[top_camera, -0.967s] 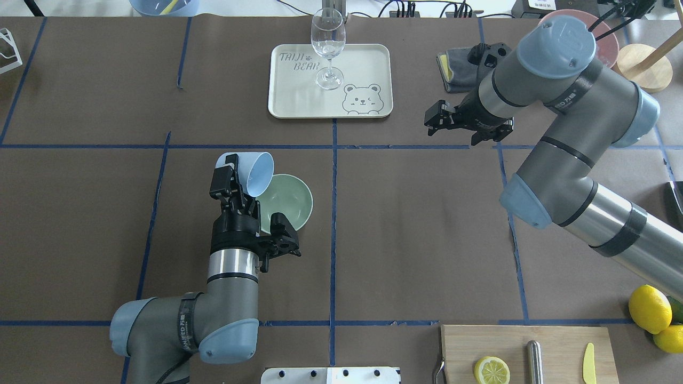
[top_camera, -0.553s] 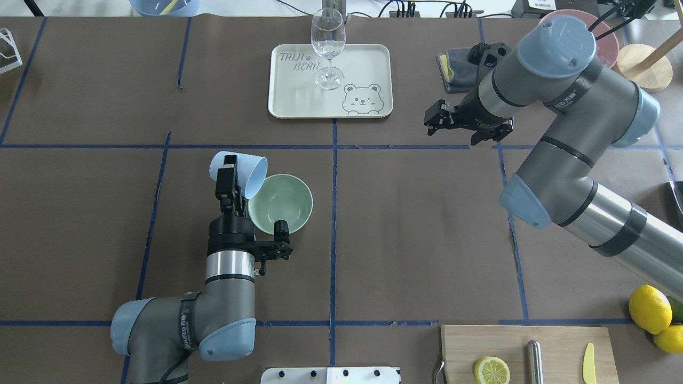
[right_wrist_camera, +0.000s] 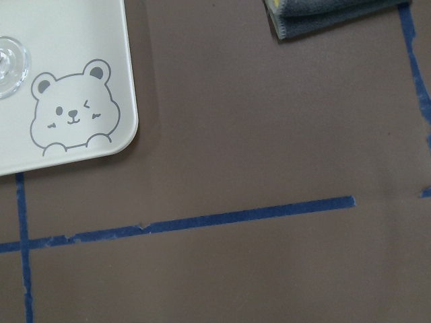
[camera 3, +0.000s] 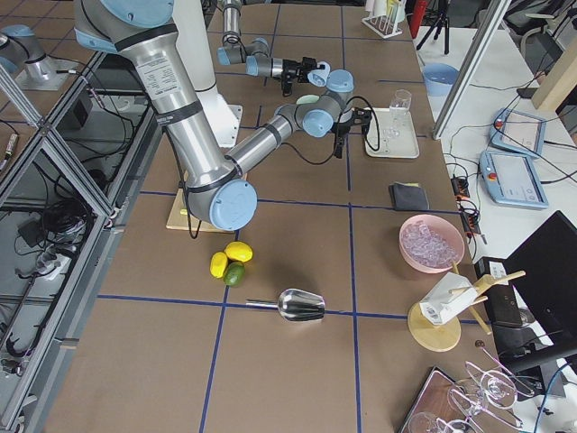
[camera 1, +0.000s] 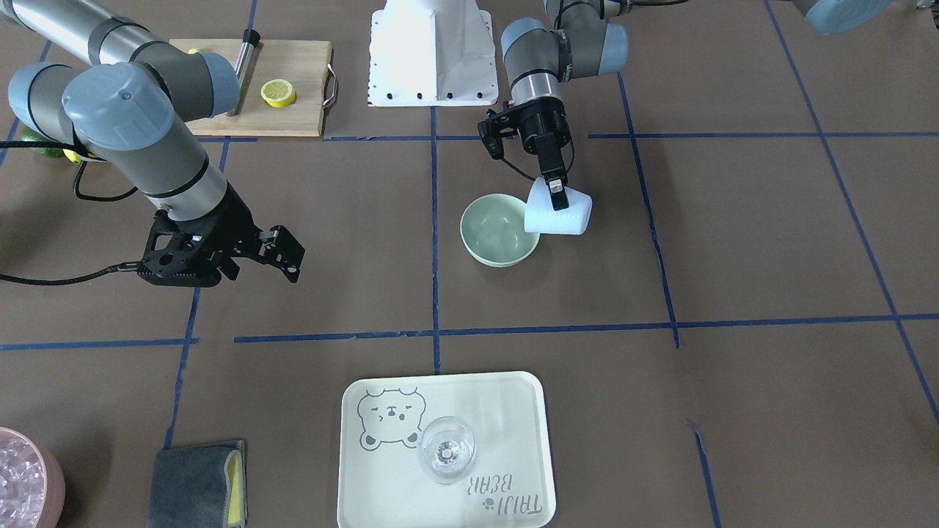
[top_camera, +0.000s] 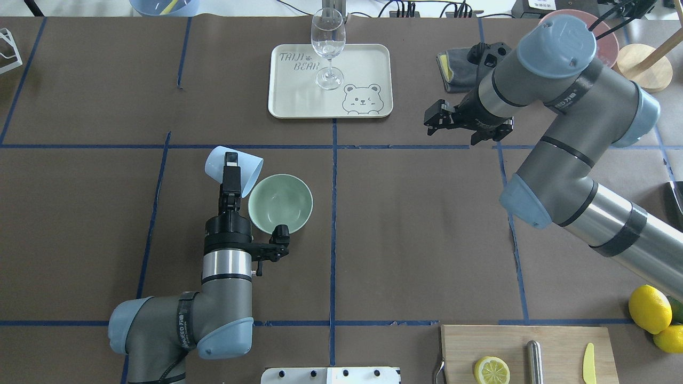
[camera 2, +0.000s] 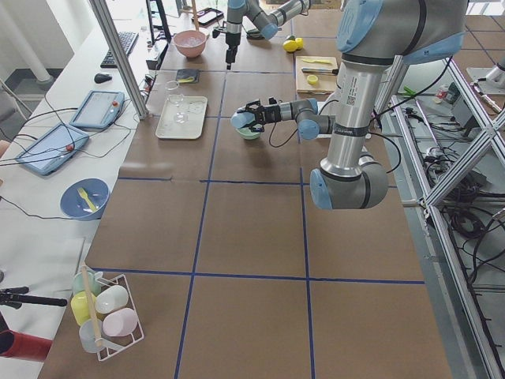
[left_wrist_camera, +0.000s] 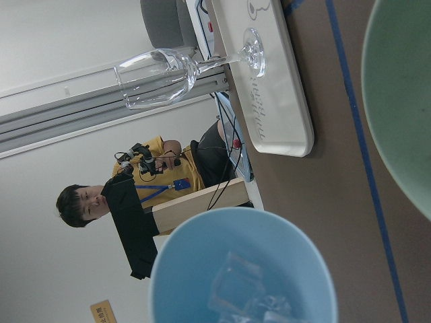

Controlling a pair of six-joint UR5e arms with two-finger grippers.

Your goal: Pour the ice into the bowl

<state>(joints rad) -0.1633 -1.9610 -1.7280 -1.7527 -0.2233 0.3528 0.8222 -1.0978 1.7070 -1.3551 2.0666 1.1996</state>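
My left gripper [top_camera: 231, 166] is shut on a light blue cup [top_camera: 216, 164] and holds it tipped on its side. The cup's mouth sits at the left rim of the pale mint-green bowl [top_camera: 283, 205]. In the front view the cup [camera 1: 568, 218] lies against the bowl [camera 1: 495, 235]. The left wrist view looks into the cup [left_wrist_camera: 195, 269], where clear ice cubes [left_wrist_camera: 239, 296] lie inside; the bowl's rim [left_wrist_camera: 397, 114] is at the right. The bowl looks empty. My right gripper [top_camera: 433, 121] is open and empty, hovering far to the right of the bowl.
A cream bear tray [top_camera: 368, 58] with a wine glass [top_camera: 327, 40] stands at the back centre. A grey cloth [top_camera: 453, 66] lies behind my right gripper. A pink tub of ice [camera 1: 22, 477] is in the far corner. A cutting board [top_camera: 555, 341] and lemons [top_camera: 648, 308] are near right.
My left wrist has rolled, turning the cup so its mouth faces sideways to the bowl, and the cup has shifted a little left. The right arm has not moved.
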